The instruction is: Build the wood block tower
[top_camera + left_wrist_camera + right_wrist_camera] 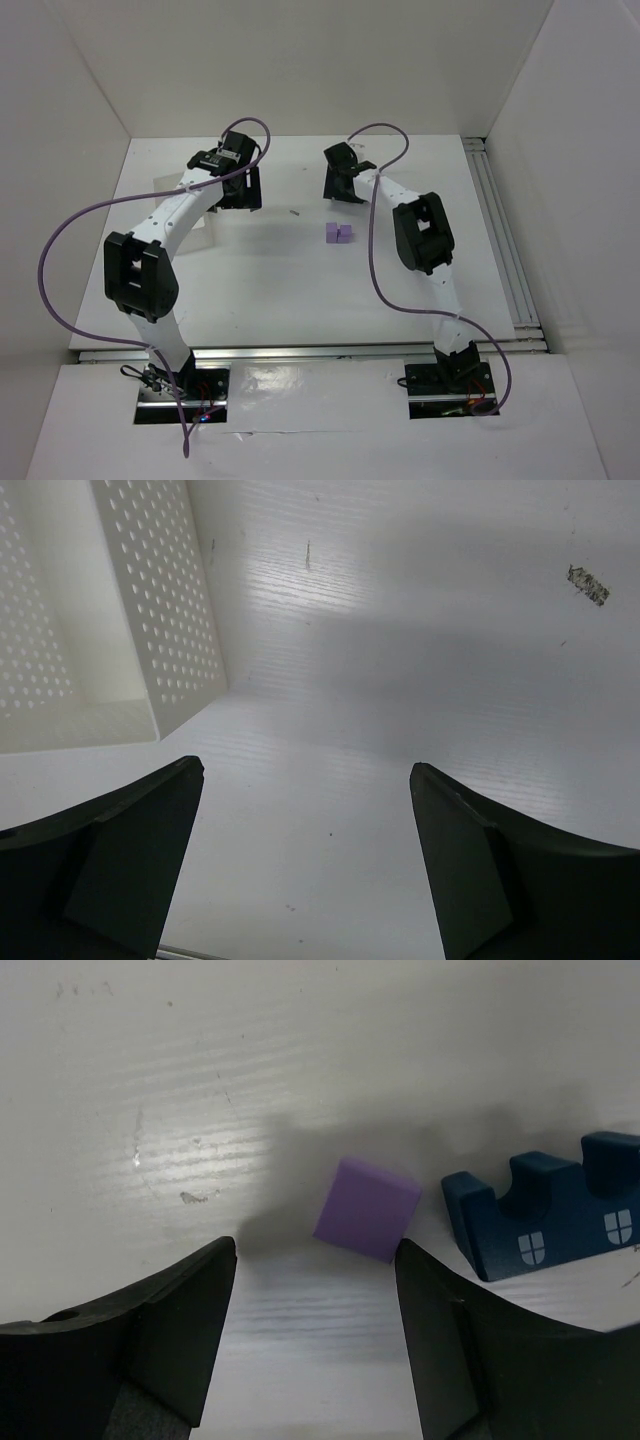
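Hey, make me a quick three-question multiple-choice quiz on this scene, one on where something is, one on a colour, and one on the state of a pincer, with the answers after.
1. In the left wrist view, where does the white perforated tray lie?
A. upper left
B. lower right
C. between the fingertips

2. What colour is the notched block with painted windows?
A. red
B. yellow
C. dark blue

3. What state is the left pincer in?
A. shut on a cube
B. open and empty
C. shut on the tray wall

Answers:
1 A, since the tray's holed wall fills the upper left corner, beyond the left finger.
2 C, since the right wrist view shows it dark blue with pale windows.
3 B, since its fingers stand wide apart with only bare table between them.
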Tool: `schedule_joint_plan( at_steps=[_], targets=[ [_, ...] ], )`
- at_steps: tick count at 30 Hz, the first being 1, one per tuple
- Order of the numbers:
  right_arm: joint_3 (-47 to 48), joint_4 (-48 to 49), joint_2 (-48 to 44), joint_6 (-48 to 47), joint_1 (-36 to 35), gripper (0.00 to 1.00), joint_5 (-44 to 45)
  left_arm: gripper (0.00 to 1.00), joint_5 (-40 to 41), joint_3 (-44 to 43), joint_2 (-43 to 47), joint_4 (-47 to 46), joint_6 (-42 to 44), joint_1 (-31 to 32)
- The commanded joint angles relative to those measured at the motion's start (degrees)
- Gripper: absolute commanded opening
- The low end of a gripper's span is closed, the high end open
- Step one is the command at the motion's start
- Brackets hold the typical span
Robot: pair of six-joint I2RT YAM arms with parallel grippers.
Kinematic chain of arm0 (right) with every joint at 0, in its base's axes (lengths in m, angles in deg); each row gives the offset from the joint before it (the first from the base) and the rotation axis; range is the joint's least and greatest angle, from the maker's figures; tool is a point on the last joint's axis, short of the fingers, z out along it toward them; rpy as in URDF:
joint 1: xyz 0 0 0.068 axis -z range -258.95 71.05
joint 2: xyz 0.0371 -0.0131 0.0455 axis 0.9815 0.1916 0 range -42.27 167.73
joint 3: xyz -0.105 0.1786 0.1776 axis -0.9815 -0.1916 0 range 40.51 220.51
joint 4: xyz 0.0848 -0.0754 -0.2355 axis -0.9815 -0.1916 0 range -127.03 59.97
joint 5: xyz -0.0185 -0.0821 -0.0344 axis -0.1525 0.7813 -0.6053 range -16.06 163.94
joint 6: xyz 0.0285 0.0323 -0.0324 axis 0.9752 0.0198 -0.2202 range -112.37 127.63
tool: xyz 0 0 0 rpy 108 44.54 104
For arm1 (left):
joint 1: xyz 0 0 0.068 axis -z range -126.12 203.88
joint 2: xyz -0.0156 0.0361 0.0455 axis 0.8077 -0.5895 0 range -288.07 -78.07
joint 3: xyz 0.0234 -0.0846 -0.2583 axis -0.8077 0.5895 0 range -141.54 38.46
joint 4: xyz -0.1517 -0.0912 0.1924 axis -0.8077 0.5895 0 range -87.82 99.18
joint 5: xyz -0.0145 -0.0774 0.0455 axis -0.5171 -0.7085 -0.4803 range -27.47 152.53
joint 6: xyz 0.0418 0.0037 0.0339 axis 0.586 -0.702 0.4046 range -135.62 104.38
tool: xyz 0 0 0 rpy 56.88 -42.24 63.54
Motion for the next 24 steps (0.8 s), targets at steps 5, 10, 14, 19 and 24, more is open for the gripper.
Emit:
schedule_joint_plan(
  at_steps=[5, 10, 14, 19, 24],
  targets=[
    [8.01, -2.86, 4.85, 0.28, 0.73, 0.72, 2.81, 0.97, 1.11, -2.07, -0.53, -0.58, 1.21, -0.34],
    [10.74, -3.48, 6.09, 0.27, 0.73, 0.6, 2.81, 0.97, 1.64, -2.07, -0.53, -0.58, 1.21, -0.34],
    [10.13, -3.48, 4.86, -0.25, 0.73, 0.39, 3.42, 0.97, 2.17, -2.07, -0.53, -0.58, 1.74, -0.34],
    [11.97, -4.18, 0.13, -2.27, 0.73, 0.29, 2.72, 0.97, 1.64, -1.54, 0.0, -0.58, 1.74, -0.34],
    [0.77, -2.34, -10.86, -3.59, -0.32, 0.29, 2.8, 0.97, 1.02, -1.02, 1.57, -0.58, 1.21, -0.34]
  ],
)
